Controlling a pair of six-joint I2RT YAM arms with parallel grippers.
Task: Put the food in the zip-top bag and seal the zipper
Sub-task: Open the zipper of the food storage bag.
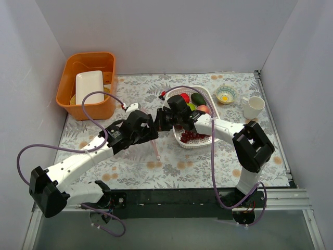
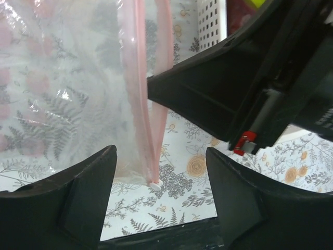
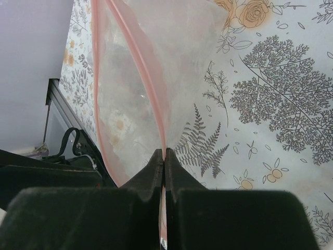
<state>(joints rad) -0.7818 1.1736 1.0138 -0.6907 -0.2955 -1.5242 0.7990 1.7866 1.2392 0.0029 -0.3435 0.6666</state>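
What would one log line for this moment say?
left gripper: open around zipper | right gripper: shut on zipper | zip-top bag: unsealed | food: in basket

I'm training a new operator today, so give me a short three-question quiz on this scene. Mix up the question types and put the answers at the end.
1. True or false: the right claw is shut on the zipper of the zip-top bag.
2. Multiple choice: where is the food now? A) inside the bag; B) in the white basket; C) gripped by a claw.
3. Short answer: is the left claw open or shut?

Key:
1. True. Its fingers are pinched together on the pink strip.
2. B. The bag looks empty.
3. Open. Its fingers stand wide apart.
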